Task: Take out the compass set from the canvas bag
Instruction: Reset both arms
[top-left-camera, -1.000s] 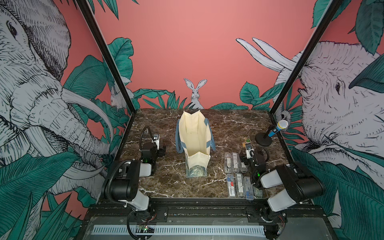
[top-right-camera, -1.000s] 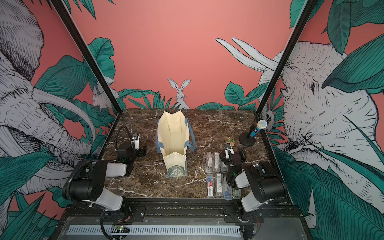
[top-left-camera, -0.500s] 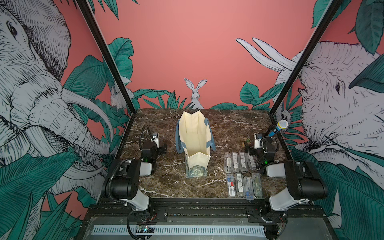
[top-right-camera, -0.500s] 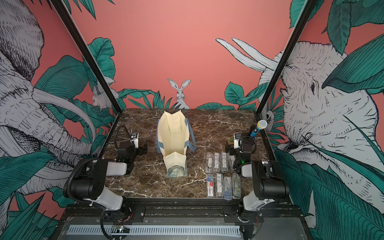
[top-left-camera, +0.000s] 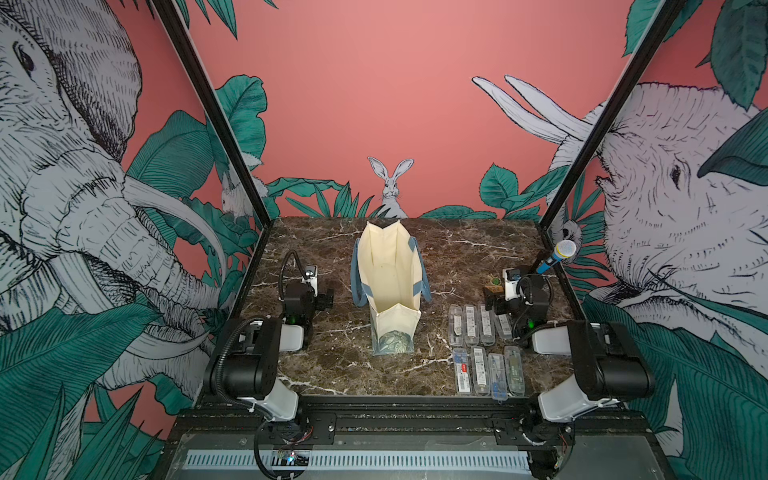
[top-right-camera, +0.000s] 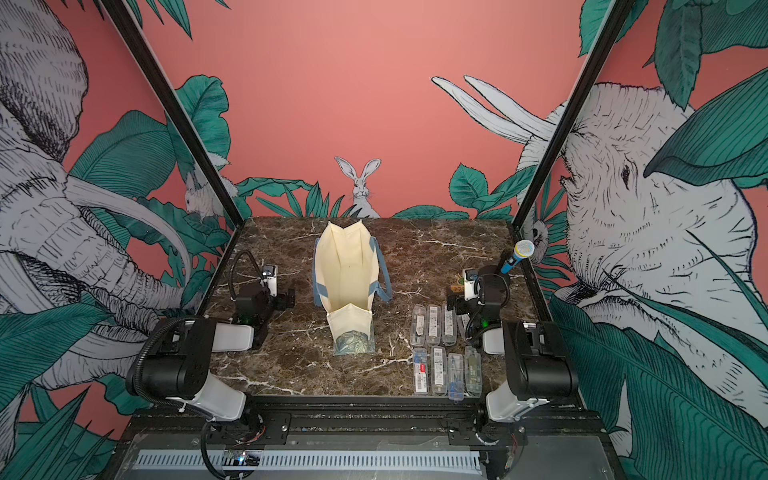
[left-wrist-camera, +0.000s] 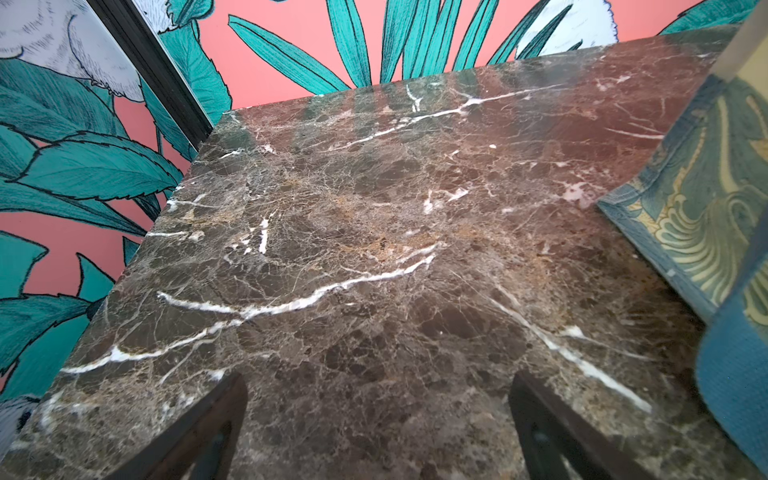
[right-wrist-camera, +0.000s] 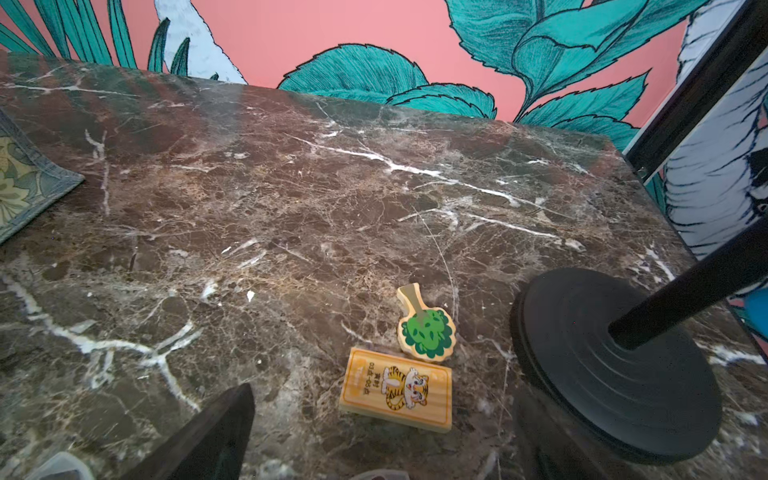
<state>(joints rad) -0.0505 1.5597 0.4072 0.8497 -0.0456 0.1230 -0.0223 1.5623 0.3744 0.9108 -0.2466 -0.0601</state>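
Standing upright at the middle of the dark brown, white-veined marble table (top-left-camera: 332, 374), the cream canvas bag (top-left-camera: 388, 266) with dusty-blue strap handles and a teal leaf print at its base has its mouth open upward. Its long axis runs from the robot's side toward the back wall, and it lies between the two arms.

The black, parallel-fingered left gripper (top-left-camera: 326, 298) sits low over bare marble to the bag's left, jaws spread wide, holding nothing. The right gripper (top-left-camera: 496, 303) is likewise wide open and empty, well to the bag's right.

Eight clear plastic compass set cases (top-left-camera: 471, 326) lie flat on the table in two rows of four, between the bag and the right arm, long axes pointing away from the robot. The back row is just beside the right gripper, so the right arm is the nearer one.

Judgement: removal appears complete or nearly so, as only bare lining shows inside the bag.

Not verifiable:
- the bag floor behind its near end panel
- the outermost back-row case, partly covered by the right arm
- the case contents, too small to read

Beyond the right gripper stand a blue-handled microphone (top-left-camera: 559, 253) on a black round base (right-wrist-camera: 615, 365) and two small painted wooden blocks (right-wrist-camera: 397, 388).
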